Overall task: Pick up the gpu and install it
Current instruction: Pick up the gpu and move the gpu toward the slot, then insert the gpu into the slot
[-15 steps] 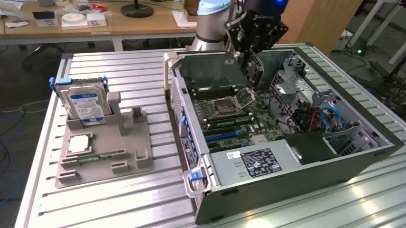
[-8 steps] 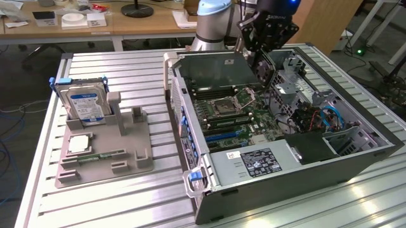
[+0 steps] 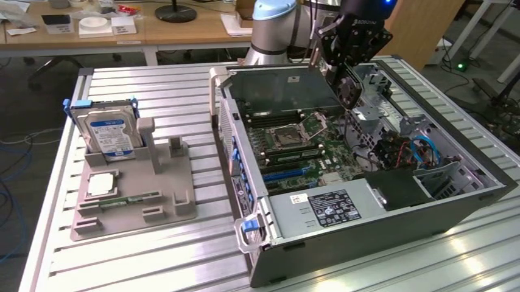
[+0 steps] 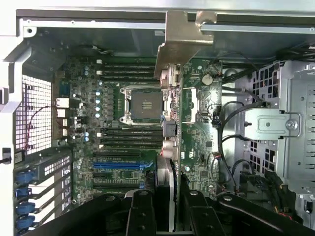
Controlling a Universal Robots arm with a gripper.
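Exterior view: the gripper (image 3: pixel 341 70) is hovering over the open computer case (image 3: pixel 390 234), its fingers partly closed and clamping the gpu (image 3: pixel 351 92), which is hanging at one o'clock from the CPU socket (image 3: pixel 293 131).

On the exterior view's left, a grey holder (image 3: pixel 167 182) on the slatted metal table (image 3: pixel 146 261) carries an upright hard drive (image 3: pixel 109 131) with a blue-and-white label, a pale square chip (image 3: pixel 101 184) lying flat, and a narrow green memory stick (image 3: pixel 122 201) just beside the chip. To the right an open computer case (image 3: pixel 382 236) lies on its side, showing its motherboard (image 3: pixel 325 149), processor socket (image 4: pixel 145 104) and labelled power supply (image 3: pixel 325 208). A wooden desk (image 3: pixel 162 29) stands behind the table.
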